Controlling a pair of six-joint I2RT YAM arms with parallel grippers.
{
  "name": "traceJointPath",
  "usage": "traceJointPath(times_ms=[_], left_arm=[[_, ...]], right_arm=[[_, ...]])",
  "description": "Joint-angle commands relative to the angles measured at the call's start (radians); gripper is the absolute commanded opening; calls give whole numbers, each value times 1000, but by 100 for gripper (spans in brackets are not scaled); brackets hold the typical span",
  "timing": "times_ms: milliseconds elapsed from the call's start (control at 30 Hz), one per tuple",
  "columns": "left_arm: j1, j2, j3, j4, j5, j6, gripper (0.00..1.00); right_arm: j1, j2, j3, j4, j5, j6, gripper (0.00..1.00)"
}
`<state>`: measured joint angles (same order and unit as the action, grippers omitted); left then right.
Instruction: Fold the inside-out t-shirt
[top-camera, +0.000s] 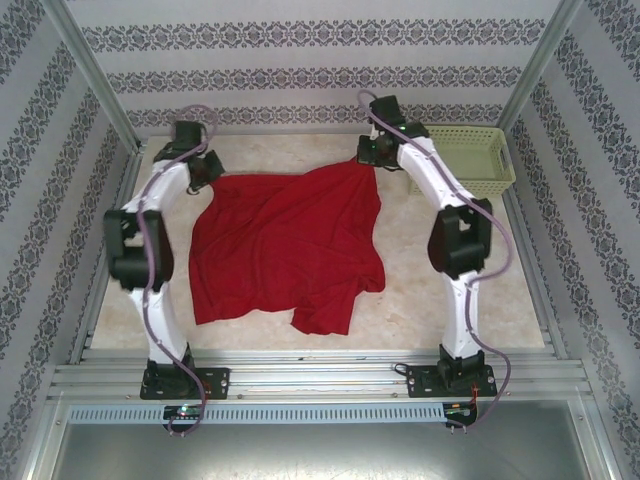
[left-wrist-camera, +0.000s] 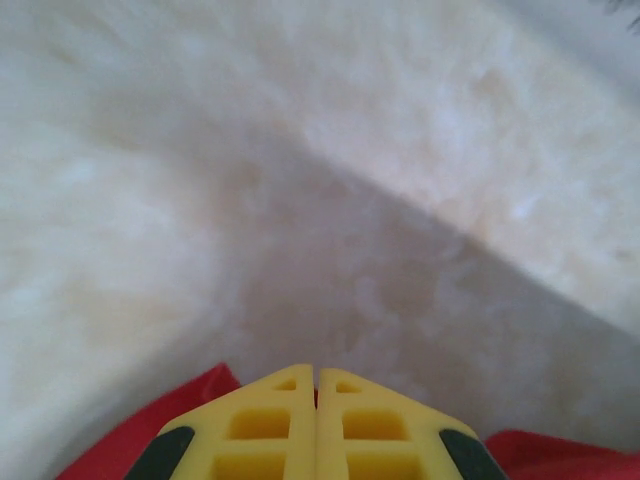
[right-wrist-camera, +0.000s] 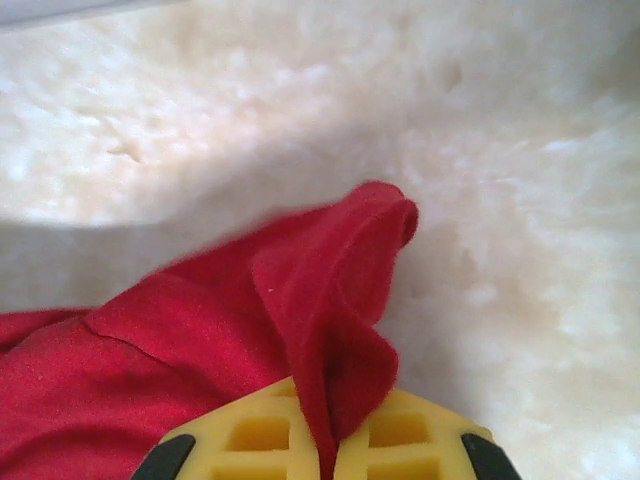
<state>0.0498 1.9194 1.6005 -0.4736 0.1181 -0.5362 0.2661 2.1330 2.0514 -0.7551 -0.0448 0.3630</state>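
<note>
As both arms stretch to the far side of the table (top-camera: 430, 300), the right gripper (right-wrist-camera: 335, 400) clamps a fold of the inside-out t-shirt (top-camera: 285, 245), spread mid-table. The left gripper (left-wrist-camera: 316, 375), jaws together, sits at its other far corner.

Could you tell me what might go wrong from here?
The left hand is shut with no cloth showing in its grip, so it may have missed the shirt. The right hand pinches only a narrow fold, which could slip. The basket near the right arm could get bumped.
</note>
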Motion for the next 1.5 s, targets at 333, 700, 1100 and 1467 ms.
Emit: traceJointPath(times_ms=[333, 700, 1100, 1467], left_arm=[[17, -934, -937, 126, 74, -265, 0], [16, -1217, -1183, -99, 123, -228, 49], [-21, -955, -957, -118, 105, -68, 60], [-422, -692, -786, -281, -288, 10, 67]], right_arm=[[109, -803, -1091, 327, 39, 59, 2], [160, -1055, -1455, 292, 67, 262, 57], [134, -843, -1152, 220, 112, 181, 68], [130, -771, -1146, 276, 89, 189, 68]])
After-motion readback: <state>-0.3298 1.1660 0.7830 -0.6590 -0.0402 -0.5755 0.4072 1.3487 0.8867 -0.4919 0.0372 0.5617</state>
